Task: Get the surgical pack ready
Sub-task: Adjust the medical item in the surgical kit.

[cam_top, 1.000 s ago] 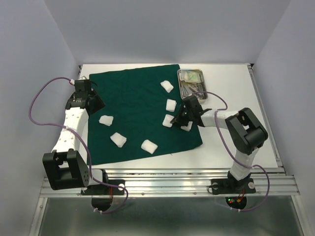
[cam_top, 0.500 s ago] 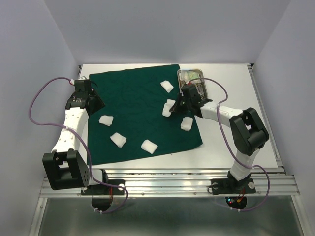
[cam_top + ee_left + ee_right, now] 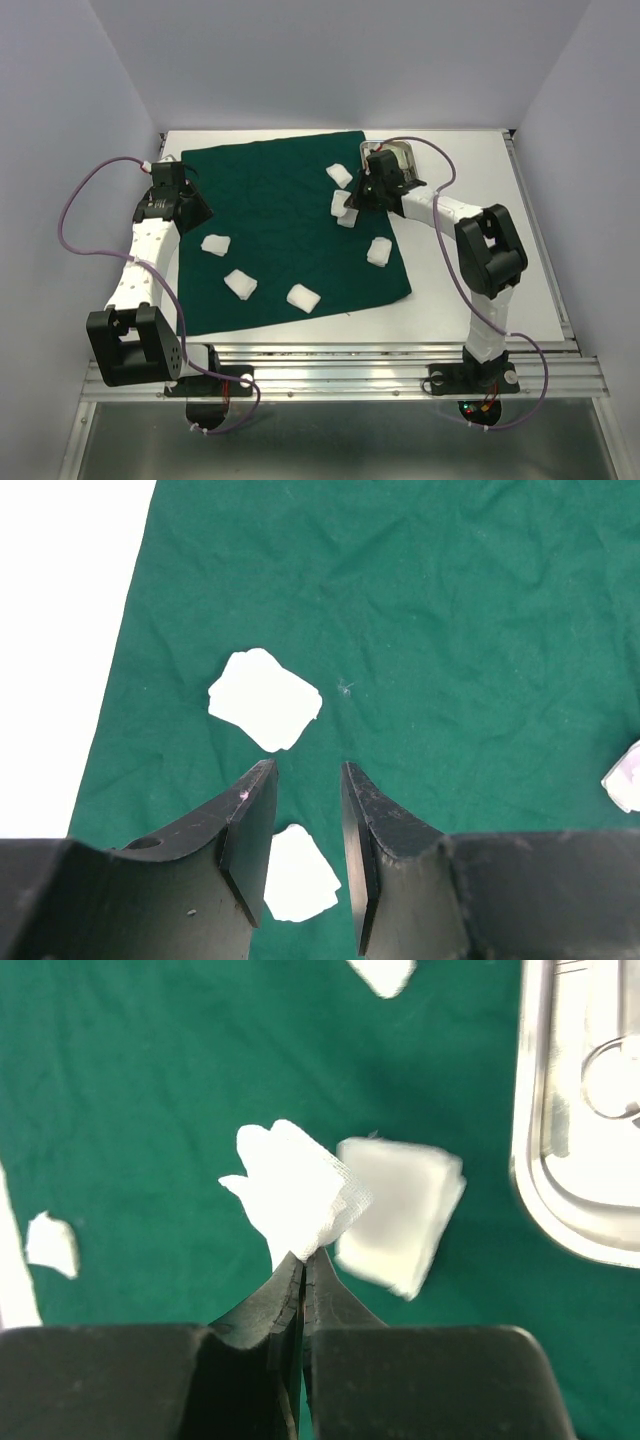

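The dark green drape (image 3: pixel 270 215) lies spread on the white table with several white gauze pads on it. My right gripper (image 3: pixel 350 200) is shut on one gauze pad (image 3: pixel 295 1195) and holds it above the drape, next to another pad (image 3: pixel 400 1215) lying flat. The steel tray (image 3: pixel 560 1160) is just to its right; in the top view the tray (image 3: pixel 402 152) is mostly hidden by the right arm. My left gripper (image 3: pixel 307 772) is open and empty above the drape's left part, with two pads (image 3: pixel 265 698) (image 3: pixel 300 873) below it.
Loose pads lie at the drape's far middle (image 3: pixel 339 176), right side (image 3: pixel 379 251) and near part (image 3: pixel 240 284) (image 3: pixel 303 298). Bare white table (image 3: pixel 480 200) runs right of the drape. A metal rail borders the near edge.
My right gripper has lifted a gauze pad from the drape's right side and carried it away from the arms toward the tray. The left arm has not moved.
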You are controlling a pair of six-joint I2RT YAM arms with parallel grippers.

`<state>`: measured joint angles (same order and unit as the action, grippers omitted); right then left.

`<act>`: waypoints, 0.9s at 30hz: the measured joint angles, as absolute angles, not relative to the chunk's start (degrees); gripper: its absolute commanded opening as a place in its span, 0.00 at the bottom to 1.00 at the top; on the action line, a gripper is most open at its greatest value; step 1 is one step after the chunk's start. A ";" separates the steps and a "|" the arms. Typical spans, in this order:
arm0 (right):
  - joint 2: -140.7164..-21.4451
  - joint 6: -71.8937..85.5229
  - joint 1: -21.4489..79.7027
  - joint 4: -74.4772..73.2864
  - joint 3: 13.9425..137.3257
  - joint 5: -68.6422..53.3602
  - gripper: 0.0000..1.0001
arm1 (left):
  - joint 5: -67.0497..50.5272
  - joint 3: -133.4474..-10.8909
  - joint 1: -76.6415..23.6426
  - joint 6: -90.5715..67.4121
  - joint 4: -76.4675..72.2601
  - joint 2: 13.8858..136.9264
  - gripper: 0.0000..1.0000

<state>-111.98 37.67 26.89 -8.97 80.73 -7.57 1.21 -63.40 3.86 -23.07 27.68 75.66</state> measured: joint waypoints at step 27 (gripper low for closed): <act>-119.07 34.06 24.38 -12.80 82.67 -7.42 0.38 | 1.37 -63.40 3.84 -22.96 27.68 75.68 0.43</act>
